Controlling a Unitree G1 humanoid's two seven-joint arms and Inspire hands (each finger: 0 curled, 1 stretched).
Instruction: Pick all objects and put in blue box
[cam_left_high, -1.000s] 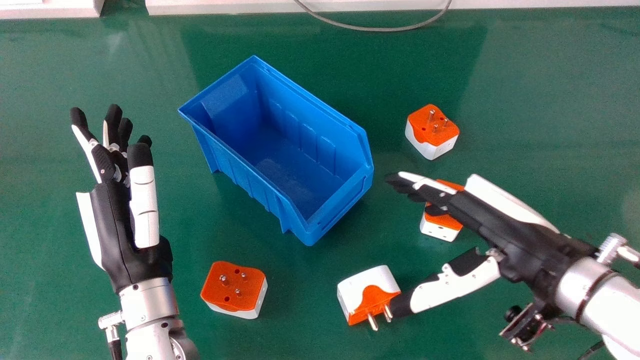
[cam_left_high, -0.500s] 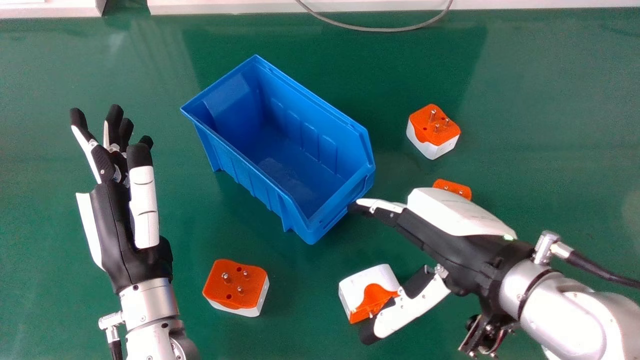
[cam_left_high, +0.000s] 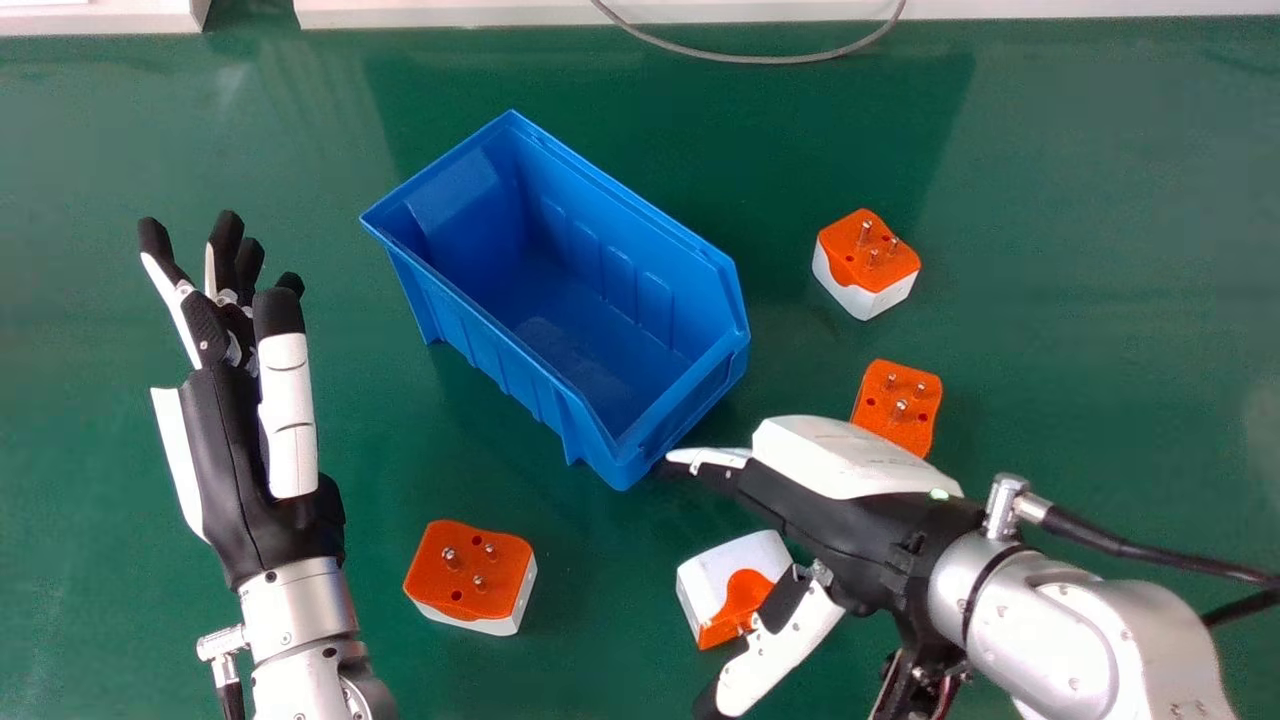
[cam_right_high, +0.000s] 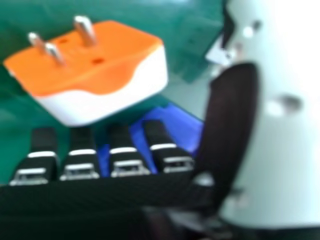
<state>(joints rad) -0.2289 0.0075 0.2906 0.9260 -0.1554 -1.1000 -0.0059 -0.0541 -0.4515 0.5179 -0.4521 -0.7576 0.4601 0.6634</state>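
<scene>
- Left hand (cam_left_high: 262, 520): idle over desk (cam_left_high: 330, 400) at left of head view, fingers relaxed, holding nothing.
- Left adapter (cam_left_high: 470, 570): on desk, pins up, for later.
- Blue box (cam_left_high: 500, 375): upright, open side up. All four adapters out on desk, so task looks at an early stage.
- Near-middle adapter (cam_left_high: 722, 578): on its side on desk, near box's near corner. Likely first pick.
- Right hand (cam_left_high: 840, 520): fingers straight, thumb spread, no grip. Step seems to be lining up on near-middle adapter. Next: get adapter between thumb and fingers, close, lift, carry to box; fingertips could nudge box corner.
- Far adapter (cam_left_high: 865, 265) and right adapter (cam_left_high: 898, 405): on desk right of box, pins up.
- Change vs half a second ago: right hand shifted left and nearer the robot, uncovering more of right adapter; adapters and box unmoved.
</scene>
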